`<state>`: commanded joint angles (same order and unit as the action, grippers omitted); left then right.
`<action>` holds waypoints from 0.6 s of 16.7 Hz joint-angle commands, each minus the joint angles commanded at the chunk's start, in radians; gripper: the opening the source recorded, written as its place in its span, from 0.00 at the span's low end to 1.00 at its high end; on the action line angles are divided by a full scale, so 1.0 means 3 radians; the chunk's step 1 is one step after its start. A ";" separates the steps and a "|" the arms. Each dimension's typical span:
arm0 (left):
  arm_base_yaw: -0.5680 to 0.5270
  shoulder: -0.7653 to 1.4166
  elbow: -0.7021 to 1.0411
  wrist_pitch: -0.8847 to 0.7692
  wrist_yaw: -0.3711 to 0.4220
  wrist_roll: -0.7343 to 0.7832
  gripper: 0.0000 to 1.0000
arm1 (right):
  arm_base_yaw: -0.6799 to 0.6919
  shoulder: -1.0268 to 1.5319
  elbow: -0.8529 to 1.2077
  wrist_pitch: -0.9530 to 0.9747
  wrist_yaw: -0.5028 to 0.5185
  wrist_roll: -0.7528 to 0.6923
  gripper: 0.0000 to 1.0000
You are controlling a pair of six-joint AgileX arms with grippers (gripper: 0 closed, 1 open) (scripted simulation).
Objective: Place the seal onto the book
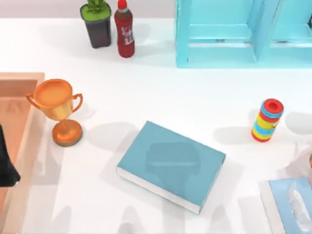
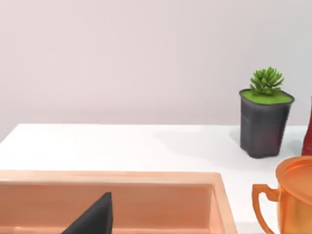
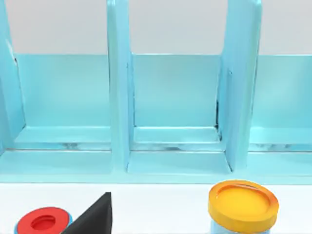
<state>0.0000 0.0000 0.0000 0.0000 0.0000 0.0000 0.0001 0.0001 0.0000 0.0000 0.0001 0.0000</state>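
Wooden tray (image 1: 19,83): at nine o'clock on the table, along the top view's left edge; its pale orange walls also show in the left wrist view.
Left arm: a dark shape (image 1: 6,163) over the tray at about eight o'clock. A black fingertip (image 2: 95,218) juts into the left wrist view, but whether that gripper is apart or together cannot be told.
Trophy (image 1: 58,109): orange-gold cup standing upright just beside the tray, well apart from the book.
Plant pot (image 1: 97,22) and red bottle (image 1: 125,29): side by side at eleven o'clock, at the back of the table.
Book (image 1: 170,163): teal hardcover lying flat near the centre, towards six o'clock, turned at an angle, white page edges facing the front. Its cover is bare.
Blue shelf (image 1: 243,31): at one o'clock, with open compartments.
Striped cylinder (image 1: 267,119): upright at three o'clock.
Tissue box (image 1: 292,207): at five o'clock, at the table's corner.
Right arm: a black fingertip (image 3: 95,217) shows in the right wrist view facing the shelf, beside a yellow-lidded jar (image 3: 243,204); whether this gripper is apart or together cannot be told.
Seal: cannot be made out, so its place is unknown.
Step in hand: likely the very start, nothing grasped and nothing on the book.
Next move: find the seal, bring the nearer arm over it, grip it upright, then carry it to the book's cover.
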 joint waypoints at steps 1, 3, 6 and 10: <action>0.0000 0.0000 0.0000 0.0000 0.0000 0.0000 1.00 | 0.0000 0.0000 0.0000 0.0000 0.0000 0.0000 1.00; 0.0000 0.0000 0.0000 0.0000 0.0000 0.0000 1.00 | 0.0000 0.0000 0.0000 0.0000 0.0000 0.0000 1.00; 0.0014 0.0105 0.0102 -0.0094 0.0007 0.0022 1.00 | 0.0000 0.0000 0.0000 0.0000 0.0000 0.0000 1.00; 0.0111 0.0741 0.0696 -0.0609 0.0021 0.0144 1.00 | 0.0000 0.0000 0.0000 0.0000 0.0000 0.0000 1.00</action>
<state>0.0332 0.2223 0.2088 -0.1828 0.0064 0.0431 0.0001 0.0001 0.0000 0.0000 0.0001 0.0000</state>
